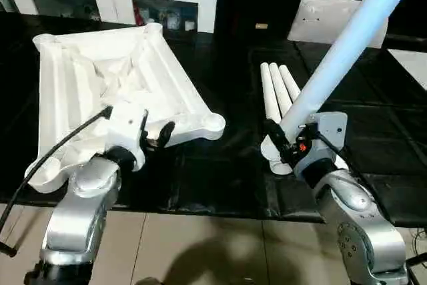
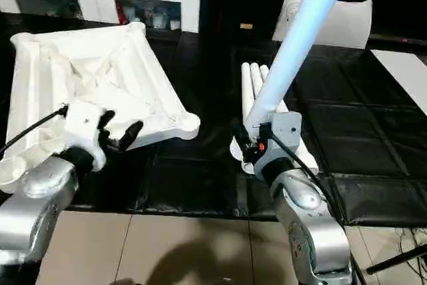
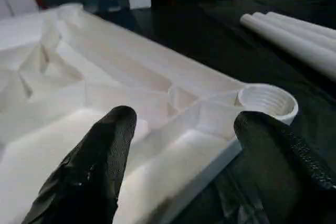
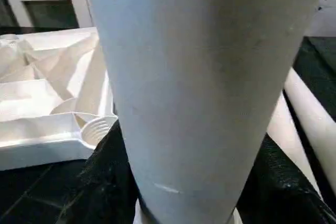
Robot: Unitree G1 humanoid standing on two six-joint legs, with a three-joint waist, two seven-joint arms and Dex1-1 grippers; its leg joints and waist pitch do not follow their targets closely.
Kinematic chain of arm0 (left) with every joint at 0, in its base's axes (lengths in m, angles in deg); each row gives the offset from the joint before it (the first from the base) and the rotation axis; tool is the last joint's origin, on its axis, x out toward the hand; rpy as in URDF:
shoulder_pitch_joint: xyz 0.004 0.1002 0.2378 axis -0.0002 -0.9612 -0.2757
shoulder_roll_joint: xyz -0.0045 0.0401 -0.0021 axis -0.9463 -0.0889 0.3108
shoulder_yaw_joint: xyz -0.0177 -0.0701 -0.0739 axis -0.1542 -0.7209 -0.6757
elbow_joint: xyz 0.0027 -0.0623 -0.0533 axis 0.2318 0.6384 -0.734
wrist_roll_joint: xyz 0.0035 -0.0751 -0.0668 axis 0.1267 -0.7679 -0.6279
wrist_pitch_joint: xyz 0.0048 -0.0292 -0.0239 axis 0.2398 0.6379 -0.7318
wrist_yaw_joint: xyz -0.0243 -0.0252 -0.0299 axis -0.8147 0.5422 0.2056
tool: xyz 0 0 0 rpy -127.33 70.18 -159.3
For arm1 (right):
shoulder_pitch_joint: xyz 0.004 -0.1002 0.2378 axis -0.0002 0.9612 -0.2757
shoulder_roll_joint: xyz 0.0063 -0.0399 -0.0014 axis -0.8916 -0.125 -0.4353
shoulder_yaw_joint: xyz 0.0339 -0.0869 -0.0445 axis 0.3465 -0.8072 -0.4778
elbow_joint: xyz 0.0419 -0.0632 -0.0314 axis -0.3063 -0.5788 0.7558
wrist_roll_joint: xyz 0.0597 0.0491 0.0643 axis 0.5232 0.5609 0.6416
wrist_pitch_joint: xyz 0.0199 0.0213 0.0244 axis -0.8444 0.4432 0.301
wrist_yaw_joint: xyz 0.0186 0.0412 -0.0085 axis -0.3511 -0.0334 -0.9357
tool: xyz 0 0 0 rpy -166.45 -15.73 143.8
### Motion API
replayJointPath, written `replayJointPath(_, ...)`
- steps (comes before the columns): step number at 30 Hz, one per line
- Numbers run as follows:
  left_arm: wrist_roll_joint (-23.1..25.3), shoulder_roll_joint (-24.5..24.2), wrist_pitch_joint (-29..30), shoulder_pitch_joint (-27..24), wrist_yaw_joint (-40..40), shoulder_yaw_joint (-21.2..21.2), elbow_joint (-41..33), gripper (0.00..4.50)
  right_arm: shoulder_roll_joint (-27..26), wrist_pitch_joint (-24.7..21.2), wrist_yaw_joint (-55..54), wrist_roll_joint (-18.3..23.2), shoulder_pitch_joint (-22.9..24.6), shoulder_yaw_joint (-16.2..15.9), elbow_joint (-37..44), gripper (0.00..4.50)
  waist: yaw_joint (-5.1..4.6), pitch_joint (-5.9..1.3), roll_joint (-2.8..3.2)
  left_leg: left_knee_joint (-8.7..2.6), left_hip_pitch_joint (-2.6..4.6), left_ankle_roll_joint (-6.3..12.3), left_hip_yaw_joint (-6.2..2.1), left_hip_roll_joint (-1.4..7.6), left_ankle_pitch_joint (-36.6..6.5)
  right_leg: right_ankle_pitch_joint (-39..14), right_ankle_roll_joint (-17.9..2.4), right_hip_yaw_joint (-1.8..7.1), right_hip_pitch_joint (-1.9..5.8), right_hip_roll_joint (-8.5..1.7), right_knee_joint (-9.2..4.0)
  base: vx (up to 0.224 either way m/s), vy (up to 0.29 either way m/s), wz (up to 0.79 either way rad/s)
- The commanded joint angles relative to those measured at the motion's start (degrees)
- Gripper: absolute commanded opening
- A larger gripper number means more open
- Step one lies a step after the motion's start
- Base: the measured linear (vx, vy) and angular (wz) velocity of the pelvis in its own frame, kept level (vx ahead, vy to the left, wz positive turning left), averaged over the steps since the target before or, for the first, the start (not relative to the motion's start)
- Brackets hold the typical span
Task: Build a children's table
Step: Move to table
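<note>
1. The tabletop (image 1: 133,71) lies upside down on the left of the black mat (image 1: 220,171), ribbed underside up. All the round corner sockets in sight are empty, including the near one (image 1: 213,123) that points toward the middle of the mat. By that, no leg is fitted yet and the build is at its start, with all four legs left to seat.

2. The left pincer (image 1: 155,131) hangs at the near edge of the tabletop, just beside that near socket. Its two black fingers (image 3: 100,150) stand well apart with nothing between them. In the left wrist view they straddle the rim and the threaded socket (image 3: 266,100). Whether a fingertip grazes the plastic I cannot tell. It looks placed to steady the piece.

3. Three spare legs (image 1: 277,91) lie side by side, touching one another, on the mat to the right of the tabletop, well apart from the sockets.

4. The right pincer (image 1: 283,141) is clamped on the thick lower end of the fourth leg (image 1: 347,45). Its fingers are about half spread around the round shaft. The leg is lifted above the near ends of the spare legs. It slants up and away toward the right, its far end out past the top edge.

5. The held leg's thick end is level with the near socket but apart from it. I judge the step in hand to be bringing this first leg across to that socket.
</note>
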Motion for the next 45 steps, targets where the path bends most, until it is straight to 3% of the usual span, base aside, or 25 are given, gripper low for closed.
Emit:
replayJointPath(1,0.5,0.4,0.6,-0.4,-1.0,0.0,-1.5,3.49,-0.1,-0.1,-0.3,0.2,0.1,0.2,0.7,1.95,0.82,-2.82,0.09,-2.80,-1.08,4.29,0.80,-0.17,-8.0,-14.2,-5.2,5.01,3.46,-7.59,-5.89,0.000,0.000,0.00)
replayJointPath(6,0.4,1.7,1.8,-2.6,-2.0,0.8,-3.9,3.49,-0.8,-0.4,-0.4,0.2,0.1,-0.5,0.8,1.95,3.29,-2.90,0.15,3.71,-3.73,10.72,-3.27,0.82,-4.6,-20.5,-10.5,10.60,4.42,-15.32,-8.82,-0.006,0.078,-0.02)
replayJointPath(8,0.2,1.9,2.0,-2.8,-2.2,0.8,-4.2,3.49,-0.8,-0.5,-0.4,0.3,0.2,-0.5,0.8,1.95,2.51,-2.67,1.17,-0.26,-1.38,13.17,-2.29,0.68,-4.5,-18.4,-11.9,6.70,2.81,-10.53,-7.58,-0.015,0.194,0.05)
replayJointPath(10,0.2,1.9,2.1,-2.9,-2.5,0.9,-4.2,3.49,-0.9,-0.5,-0.4,0.3,0.2,-0.4,0.7,1.95,-1.46,-3.37,3.26,-4.29,4.60,27.04,-2.34,0.01,5.1,-8.9,-6.1,-2.28,-2.46,-0.84,1.64,-0.029,0.237,0.09)
replayJointPath(13,0.5,1.9,2.3,-2.5,-2.6,0.8,-4.1,3.49,-1.1,-0.5,-0.6,0.2,0.2,-0.1,0.5,1.95,-1.90,-2.49,2.18,-6.16,2.36,31.96,-1.89,1.72,5.5,-7.8,3.0,-4.20,-3.30,-2.18,6.30,-0.043,0.220,0.06)
replayJointPath(14,0.6,1.9,2.5,-2.4,-2.6,0.8,-4.0,3.49,-1.2,-0.5,-0.7,0.3,0.1,0.0,0.5,1.95,-1.89,-2.46,0.89,-5.98,1.71,28.28,-0.67,0.66,-0.5,-6.7,3.2,-2.76,-2.04,-4.31,3.21,-0.085,0.168,-0.11)
replayJointPath(15,0.8,1.9,2.7,-2.1,-2.8,0.6,-3.9,3.49,-1.3,-0.6,-0.8,0.3,0.1,0.1,0.5,1.95,-0.14,-4.01,-3.00,0.29,-1.72,17.73,0.11,-1.85,-12.6,-16.1,8.9,5.33,1.47,-14.79,-4.86,-0.105,0.187,-0.01)
replayJointPath(16,0.8,1.9,2.8,-1.9,-2.9,0.5,-3.8,3.49,-1.4,-0.6,-0.9,0.4,0.1,0.2,0.6,1.95,1.75,-3.09,-1.42,9.17,-3.16,12.70,-2.84,-2.61,-13.8,-23.3,6.3,11.12,1.00,-22.20,-8.74,-0.105,0.187,-0.01)
replayJointPath(17,0.8,1.9,2.8,-1.9,-3.0,0.5,-3.8,3.49,-1.4,-0.6,-0.9,0.4,0.1,0.2,0.6,1.95,0.51,-3.62,-1.08,13.15,-5.28,7.91,-6.67,-3.26,-12.3,-26.0,2.5,12.74,2.03,-23.75,-8.86,-0.086,0.192,-0.24)
replayJointPath(18,0.8,2.3,2.7,-1.6,-4.1,-0.2,-3.7,3.49,-1.5,-0.8,-1.1,0.4,0.3,0.3,0.7,1.95,-0.63,-1.67,-0.41,12.32,-4.02,-0.35,-8.44,-3.13,-9.5,-36.6,-4.9,6.27,1.31,-18.30,-9.05,-0.086,0.219,-0.31)
replayJointPath(19,0.7,2.5,2.7,-1.6,-4.3,-0.3,-3.7,3.49,-1.6,-0.8,-1.1,0.4,0.3,0.3,0.7,1.95,-1.53,-1.18,-0.61,6.38,-1.42,0.51,-7.09,-2.99,-12.1,-36.3,-9.6,2.02,1.25,-12.18,-8.07,-0.086,0.219,-0.31)
replayJointPath(20,0.4,3.3,2.9,-1.5,-5.3,-1.1,-3.7,3.49,-1.6,-0.9,-1.3,0.5,0.4,0.4,0.9,1.95,-1.90,-1.64,0.92,3.13,0.13,1.39,-6.77,-2.78,-13.4,-34.1,-10.9,0.09,1.40,-9.23,-6.68,-0.109,0.287,0.12)
replayJointPath(21,0.2,3.6,2.8,-1.5,-5.5,-1.4,-3.8,3.49,-1.6,-0.9,-1.3,0.5,0.5,0.4,0.9,1.95,-4.18,-2.09,3.93,-4.19,2.20,1.08,-8.94,0.96,-25.4,-16.3,-6.8,-1.33,-1.57,-1.59,0.86,-0.121,0.287,0.19)
replayJointPath(24,-0.4,5.8,1.5,-2.1,-7.7,-3.1,-4.9,3.49,-1.7,-1.1,-1.5,0.6,0.8,0.5,1.1,1.95,-4.72,-1.30,4.59,-6.01,0.70,-5.49,-9.62,0.96,-36.2,1.2,-3.5,-2.02,0.57,-2.86,1.46,-0.103,0.239,0.08)
replayJointPath(28,-0.2,7.5,0.5,-3.6,-8.8,-2.3,-6.5,3.49,-1.6,-1.3,-1.4,0.4,0.8,0.8,1.1,1.95,-4.43,-1.01,1.53,-4.19,2.11,-4.91,-6.20,-0.70,-44.0,-27.0,-1.4,0.21,1.33,-7.18,-5.88,-0.063,0.124,0.08)
replayJointPath(32,0.7,8.7,0.0,-4.1,-10.2,-1.1,-6.9,3.49,-1.2,-1.7,-0.8,0.2,0.1,0.5,0.6,1.95,-5.04,-0.35,1.64,-6.02,3.35,-2.67,-5.23,-0.67,-50.3,-33.0,-0.4,-2.51,3.32,-5.17,-7.62,0.000,0.000,0.00)
replayJointPath(35,1.2,8.6,-0.3,-4.8,-10.1,-0.8,-7.4,3.49,-0.8,-2.0,-0.6,0.4,-0.2,0.3,0.9,1.95,-4.06,0.24,1.67,-13.33,0.55,0.80,-3.24,1.49,-57.2,-17.9,1.6,-3.70,8.84,-2.76,2.50,-0.015,-0.022,0.03)
replayJointPath(36,1.3,8.6,-0.3,-5.3,-10.0,-0.7,-7.6,3.49,-0.6,-2.0,-0.5,0.4,0.0,0.3,1.1,1.95,-3.06,0.12,1.02,-12.30,1.79,3.42,-0.85,1.43,-53.8,-17.2,1.8,-1.84,8.26,-3.60,2.47,0.010,-0.153,0.13)
replayJointPath(37,1.7,8.2,-0.5,-5.6,-9.6,-0.3,-7.9,3.49,-0.5,-1.9,-0.4,0.5,0.2,0.4,1.3,1.95,-2.86,-0.22,-2.30,-2.96,5.93,4.00,0.79,-1.89,-39.5,-46.6,2.8,2.21,4.02,-7.01,-7.94,0.010,-0.153,0.13)
replayJointPath(38,1.9,8.0,-0.6,-5.8,-9.5,-0.2,-7.9,3.49,-0.5,-1.9,-0.4,0.5,0.3,0.4,1.3,1.95,-2.36,1.96,-2.65,8.50,10.46,5.32,1.45,-3.74,-25.0,-68.8,0.6,3.38,-2.56,-12.05,-16.96,0.160,-0.129,-0.04)
replayJointPath(39,2.0,7.8,-0.7,-5.9,-9.4,0.0,-8.0,3.49,-0.5,-1.9,-0.3,0.6,0.3,0.5,1.4,1.95,-2.78,1.04,-2.57,9.52,4.39,8.01,-2.06,-4.73,-12.4,-70.8,-3.3,8.19,3.35,-13.91,-15.51,0.245,-0.022,-0.24)
replayJointPath(40,2.2,7.4,-0.9,-6.0,-9.1,0.4,-8.1,3.49,-0.4,-1.9,-0.2,0.5,0.5,0.5,1.3,1.95,-0.42,1.14,-1.40,7.51,-0.11,6.59,-4.47,-3.06,-10.6,-59.3,-5.2,8.78,9.85,-14.72,-12.32,0.245,-0.022,-0.24)
replayJointPath(43,2.1,7.2,-0.9,-5.9,-9.1,0.3,-8.1,3.49,-0.3,-1.9,-0.1,0.4,0.6,0.5,1.4,1.95,-0.80,-1.31,0.32,-2.26,4.68,8.23,-2.44,-2.55,-8.2,-25.9,-12.8,3.40,9.53,-4.78,-7.55,0.080,-0.006,0.31)
replayJointPath(44,2.0,7.2,-0.8,-6.0,-9.0,0.2,-8.4,3.49,-0.4,-1.9,-0.1,0.4,0.7,0.4,1.5,1.95,-3.42,-1.77,2.24,-6.16,11.62,12.01,-6.98,2.09,-15.4,-16.5,-10.8,-0.05,2.42,-0.96,-1.07,0.087,0.006,0.28)
replayJointPath(45,2.0,7.2,-0.8,-6.1,-9.0,0.2,-8.5,3.49,-0.4,-2.0,-0.1,0.4,0.7,0.4,1.6,1.95,-5.76,-2.89,1.60,-6.71,13.66,20.25,-11.74,5.18,-13.2,-10.6,-4.4,-0.73,-0.76,-2.30,3.50,0.161,0.004,0.19)
